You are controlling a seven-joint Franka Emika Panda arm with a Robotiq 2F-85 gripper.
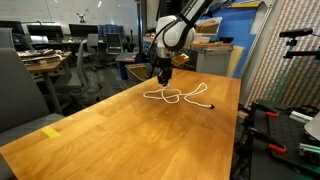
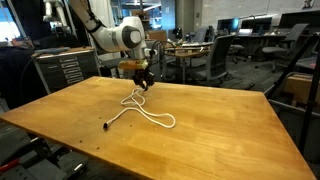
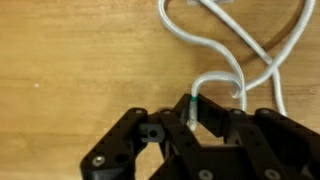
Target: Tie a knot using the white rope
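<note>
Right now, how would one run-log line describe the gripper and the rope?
gripper: shut on thin white flexible rope | rope: loose loops on light wooden table | black rope tip: free on table

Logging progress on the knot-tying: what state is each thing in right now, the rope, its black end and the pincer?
white rope: lying in loose crossing loops on the table, no tight knot visible.
black tip: resting free on the table, apart from the pincer.
pincer: shut on the white rope.
</note>
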